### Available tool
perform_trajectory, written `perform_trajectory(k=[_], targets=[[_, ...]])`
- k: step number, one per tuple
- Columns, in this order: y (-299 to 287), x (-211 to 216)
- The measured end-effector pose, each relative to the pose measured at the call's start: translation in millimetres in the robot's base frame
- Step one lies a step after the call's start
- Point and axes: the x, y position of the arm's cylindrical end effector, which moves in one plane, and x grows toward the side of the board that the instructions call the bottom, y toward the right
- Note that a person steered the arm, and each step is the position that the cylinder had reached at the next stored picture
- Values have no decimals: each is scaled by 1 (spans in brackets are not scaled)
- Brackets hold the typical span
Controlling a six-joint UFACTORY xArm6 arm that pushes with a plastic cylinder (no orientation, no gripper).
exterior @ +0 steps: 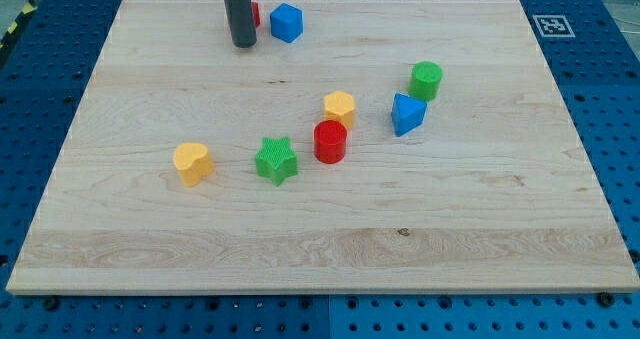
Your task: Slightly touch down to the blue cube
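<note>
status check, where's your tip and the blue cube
My tip at the view's top, just left of the blue cube, gap between them. Red block partly hidden behind the rod. Part of it shows between rod and cube.

It looks like a lab: a wooden board (320, 229) lies on a blue table with holes (610, 99), beside a black-and-white marker (552, 25).

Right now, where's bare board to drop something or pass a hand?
Bare: the whole strip along the view's bottom, below the yellow heart and green star; also the far left and right edges. Crowded: the centre cluster around the red cylinder, and the top by my tip and the blue cube.
</note>
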Motion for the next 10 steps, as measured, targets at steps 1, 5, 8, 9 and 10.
perform_trajectory(k=[1,5,8,9,10], targets=[[10,9],[99,-15],[118,-12],[124,12],[126,37]])
